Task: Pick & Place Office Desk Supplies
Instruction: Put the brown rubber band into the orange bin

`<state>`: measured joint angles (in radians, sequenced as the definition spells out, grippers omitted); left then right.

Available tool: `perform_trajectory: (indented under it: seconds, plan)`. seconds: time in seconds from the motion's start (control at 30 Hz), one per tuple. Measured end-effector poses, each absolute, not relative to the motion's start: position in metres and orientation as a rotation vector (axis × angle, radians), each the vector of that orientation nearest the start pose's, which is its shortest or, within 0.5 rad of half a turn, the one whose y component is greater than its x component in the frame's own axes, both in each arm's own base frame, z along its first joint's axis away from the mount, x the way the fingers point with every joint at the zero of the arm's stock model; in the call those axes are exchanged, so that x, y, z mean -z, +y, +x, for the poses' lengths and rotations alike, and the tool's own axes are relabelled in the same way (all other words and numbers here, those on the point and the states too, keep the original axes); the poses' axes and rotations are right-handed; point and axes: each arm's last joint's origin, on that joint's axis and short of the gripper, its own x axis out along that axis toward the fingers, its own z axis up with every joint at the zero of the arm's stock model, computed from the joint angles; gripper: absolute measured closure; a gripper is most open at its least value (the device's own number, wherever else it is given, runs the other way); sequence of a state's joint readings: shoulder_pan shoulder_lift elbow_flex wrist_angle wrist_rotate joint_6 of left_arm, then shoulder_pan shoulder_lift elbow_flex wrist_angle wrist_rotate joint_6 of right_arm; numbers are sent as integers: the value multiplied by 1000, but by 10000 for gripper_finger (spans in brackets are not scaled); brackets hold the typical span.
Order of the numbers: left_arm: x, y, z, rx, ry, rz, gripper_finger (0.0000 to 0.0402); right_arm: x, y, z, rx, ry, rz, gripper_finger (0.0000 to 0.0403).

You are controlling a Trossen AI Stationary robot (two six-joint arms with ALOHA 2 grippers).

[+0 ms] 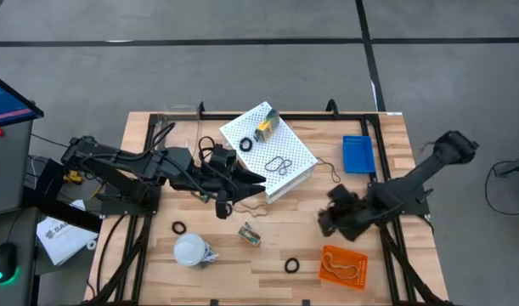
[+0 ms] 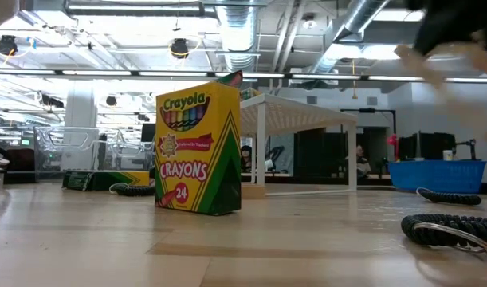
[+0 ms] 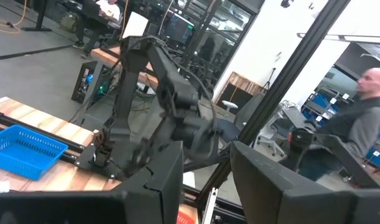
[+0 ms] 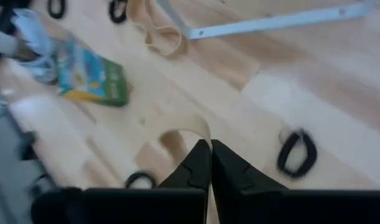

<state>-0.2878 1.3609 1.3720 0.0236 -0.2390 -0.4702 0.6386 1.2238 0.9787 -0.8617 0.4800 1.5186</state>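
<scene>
Right gripper (image 4: 209,155) above the table (image 4: 314,93), fingers clamped together on a tan rubber band (image 4: 177,127) lifted off the wood; raise gently so the thin loop stays pinched.

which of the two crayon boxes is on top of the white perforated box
The crayon box near the white perforated box's far corner; the other crayon box lies on the table.

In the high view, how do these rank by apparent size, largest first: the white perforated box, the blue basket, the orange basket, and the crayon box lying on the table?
1. White perforated box.
2. Orange basket.
3. Blue basket.
4. Crayon box, clearly the smallest.
</scene>
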Motion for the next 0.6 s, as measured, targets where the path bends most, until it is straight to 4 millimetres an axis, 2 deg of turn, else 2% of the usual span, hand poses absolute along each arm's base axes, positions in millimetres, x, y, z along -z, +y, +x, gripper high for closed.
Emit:
perform_trajectory:
  seconds: [0.13, 0.23, 0.43, 0.6]
  plan:
    - [-428, -80, 295, 56, -21, -478, 274, -281, 131, 164, 499, 761, 929, 403]
    - [-428, -80, 295, 56, -21, -476, 274, -283, 140, 148, 486, 782, 997, 403]
    - [-428, -81, 294, 61, -20, -476, 274, -272, 168, 119, 514, 865, 1083, 403]
    - [-428, -81, 294, 61, -19, -476, 274, -260, 192, 106, 515, 922, 1112, 403]
